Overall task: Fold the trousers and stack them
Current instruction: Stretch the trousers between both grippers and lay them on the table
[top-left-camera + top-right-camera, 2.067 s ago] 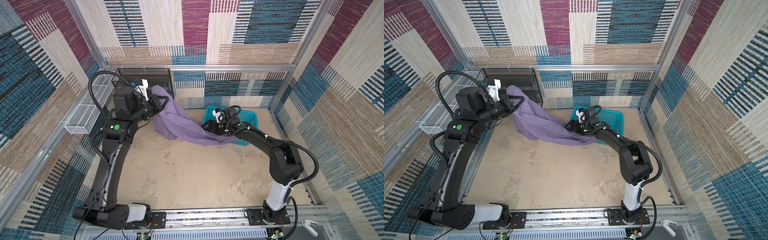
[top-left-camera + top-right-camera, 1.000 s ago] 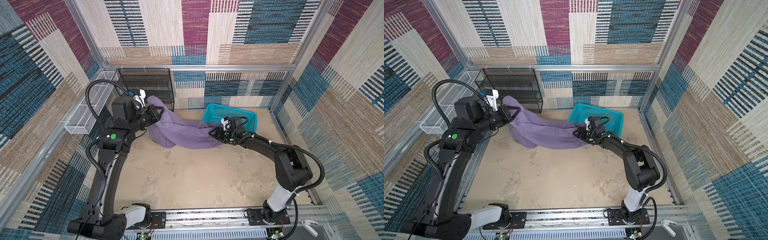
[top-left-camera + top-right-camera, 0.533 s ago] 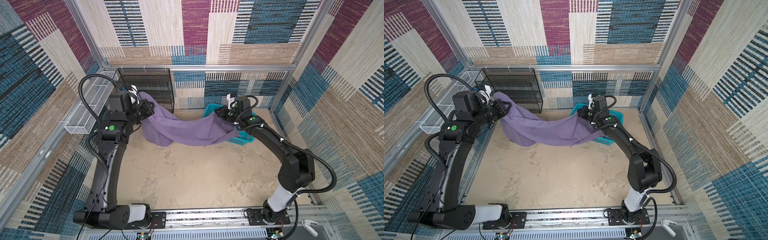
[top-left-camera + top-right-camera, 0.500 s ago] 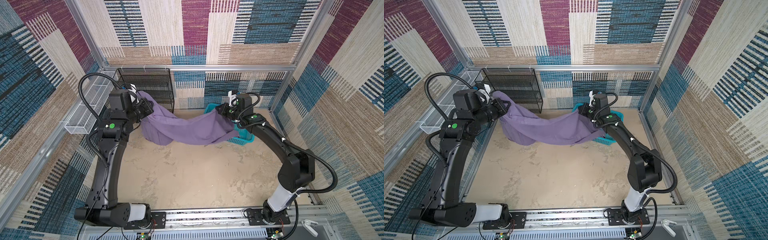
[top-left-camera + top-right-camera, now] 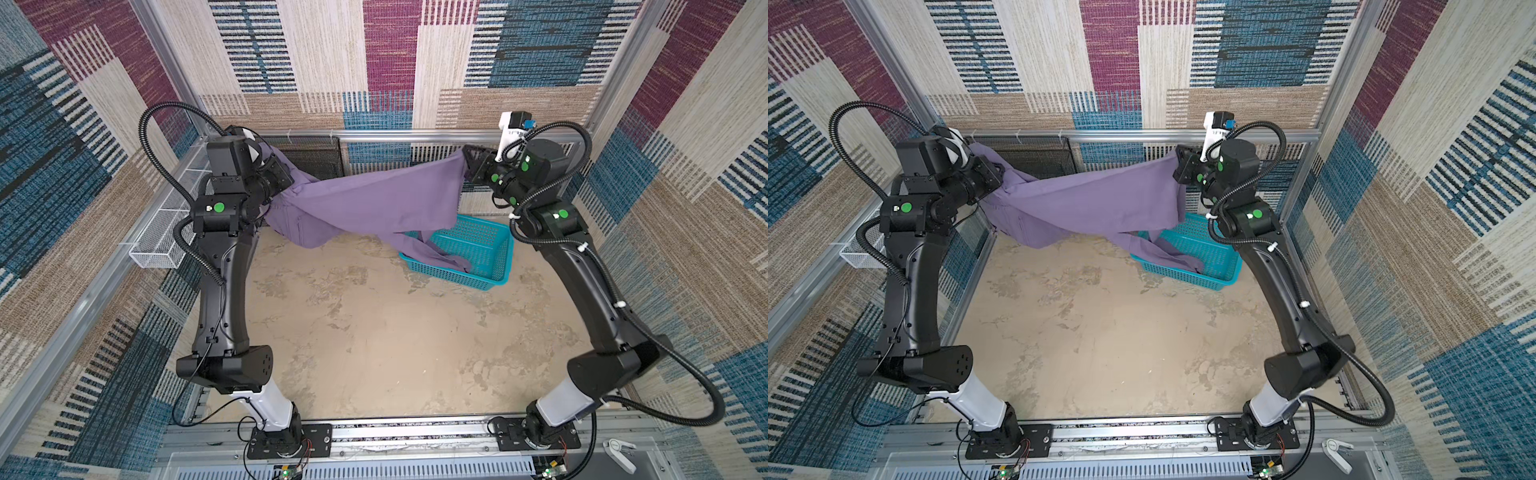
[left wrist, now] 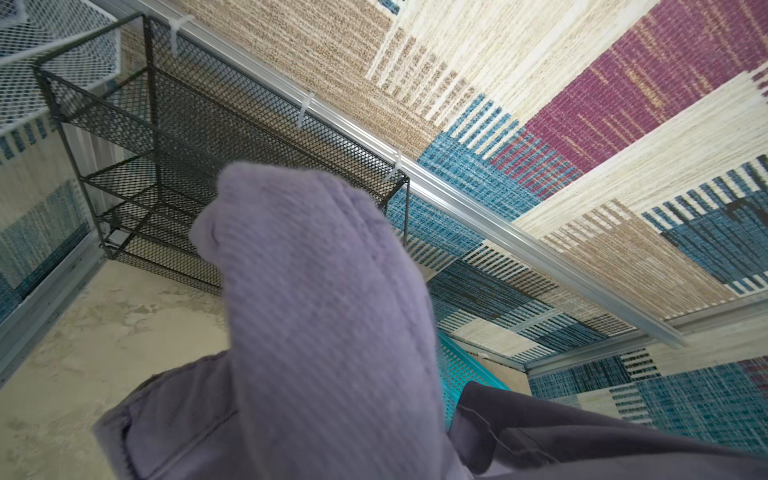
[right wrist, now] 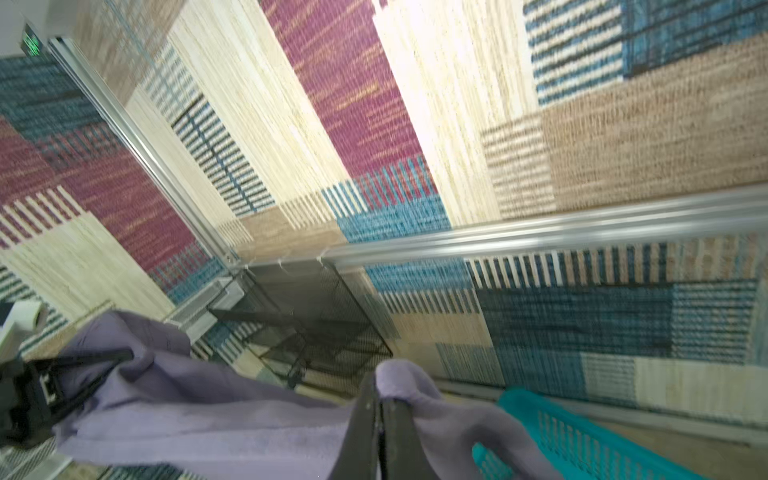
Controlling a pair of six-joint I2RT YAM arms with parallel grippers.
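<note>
The muted-purple trousers (image 5: 374, 199) (image 5: 1100, 199) hang stretched in the air between both arms at the back of the cell. My left gripper (image 5: 291, 176) (image 5: 1000, 172) is shut on one end of them. In the left wrist view the bunched cloth (image 6: 324, 311) covers the jaws. My right gripper (image 5: 467, 160) (image 5: 1179, 166) is shut on the other end, and the right wrist view shows its fingers (image 7: 365, 419) pressed together on a fold of the trousers (image 7: 208, 415). One leg trails down into the teal basket (image 5: 482, 237) (image 5: 1217, 253).
A black mesh shelf rack (image 5: 316, 156) stands against the back wall behind the cloth. A white wire basket (image 5: 166, 232) hangs on the left rail. The beige floor (image 5: 374, 332) lies below. Metal frame rails bound the cell.
The right gripper has shut on the trousers and risen up and back to the right. The left arm has kept its end up, so the cloth now spans both grippers.
</note>
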